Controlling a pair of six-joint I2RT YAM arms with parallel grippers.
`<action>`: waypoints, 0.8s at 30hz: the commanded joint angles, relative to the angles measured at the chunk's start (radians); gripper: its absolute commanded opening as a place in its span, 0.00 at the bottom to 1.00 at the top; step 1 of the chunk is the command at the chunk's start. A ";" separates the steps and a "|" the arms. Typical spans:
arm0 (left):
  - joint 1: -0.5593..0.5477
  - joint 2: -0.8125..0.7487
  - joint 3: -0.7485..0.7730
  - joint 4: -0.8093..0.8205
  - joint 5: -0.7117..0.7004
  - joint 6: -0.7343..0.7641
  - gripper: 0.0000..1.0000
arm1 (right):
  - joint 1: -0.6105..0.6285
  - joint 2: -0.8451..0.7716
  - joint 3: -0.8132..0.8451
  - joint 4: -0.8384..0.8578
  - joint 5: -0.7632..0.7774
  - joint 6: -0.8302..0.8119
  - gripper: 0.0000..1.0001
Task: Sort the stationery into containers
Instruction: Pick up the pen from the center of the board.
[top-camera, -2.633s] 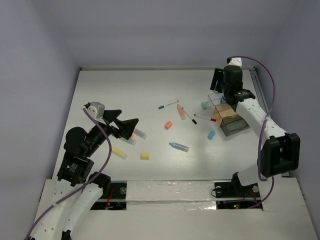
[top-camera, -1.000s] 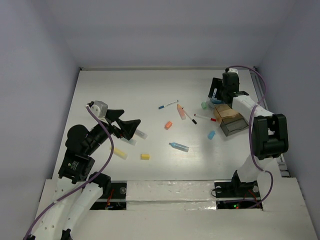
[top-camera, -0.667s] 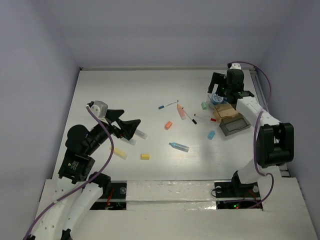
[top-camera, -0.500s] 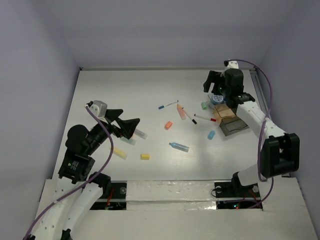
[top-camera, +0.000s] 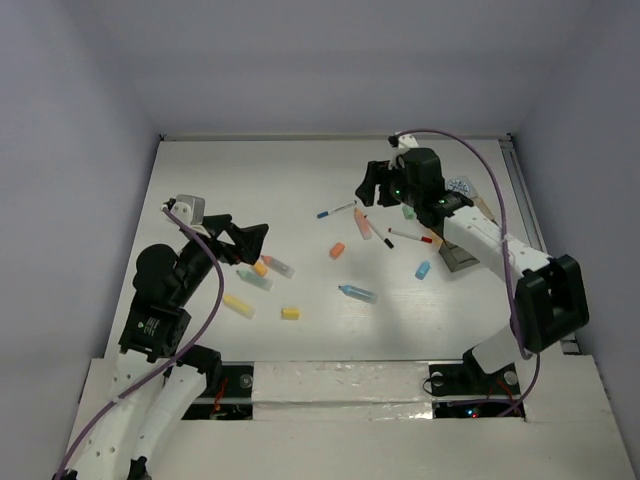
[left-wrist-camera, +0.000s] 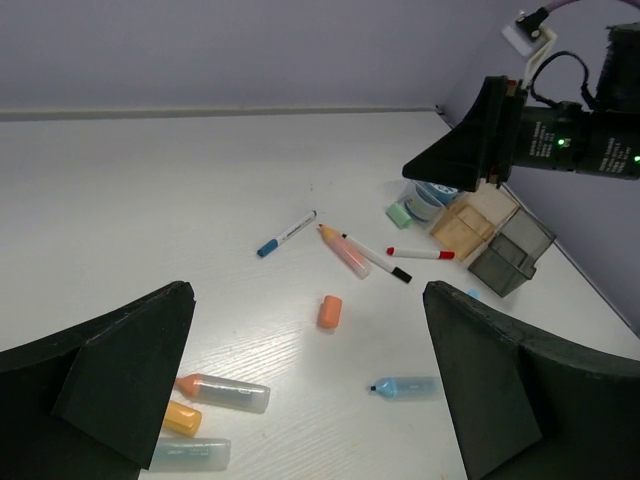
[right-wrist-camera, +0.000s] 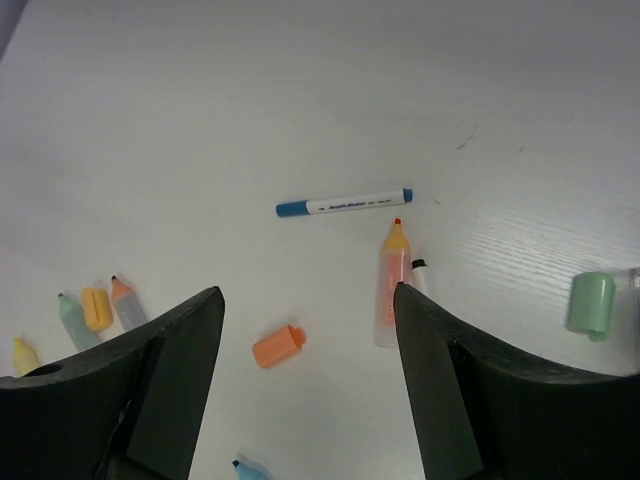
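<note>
Left wrist cam shows the tray (left-wrist-camera: 488, 238) far ahead-right of the left gripper (left-wrist-camera: 308, 295); right wrist cam does not reach it. In top view the right arm (top-camera: 480, 235) covers tray partly. Both grippers wide open, empty. Blue pen (right-wrist-camera: 345, 205) & orange marker (right-wrist-camera: 390, 285) lie just ahead of right gripper (right-wrist-camera: 307, 292).

Two robot arms work a white surface (top-camera: 290, 170) strewn with stationery. The right pincer (top-camera: 370, 190) hangs just beside a blue-capped marker (top-camera: 337, 210) toward one o'clock. The left pincer (top-camera: 250, 245), jaws spread wide, hovers at eight o'clock above capped highlighters (top-camera: 278, 267). A compartment tray (top-camera: 460, 258) lies at three o'clock.
</note>
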 joint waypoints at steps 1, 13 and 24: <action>0.017 0.003 0.004 0.032 0.002 -0.007 0.99 | 0.051 0.097 0.073 -0.019 0.017 0.052 0.74; 0.017 -0.011 0.003 0.031 0.010 -0.017 0.99 | 0.129 0.477 0.356 -0.125 0.247 0.206 0.76; -0.023 -0.027 0.004 0.025 0.008 -0.015 0.99 | 0.129 0.660 0.474 -0.163 0.278 0.282 0.79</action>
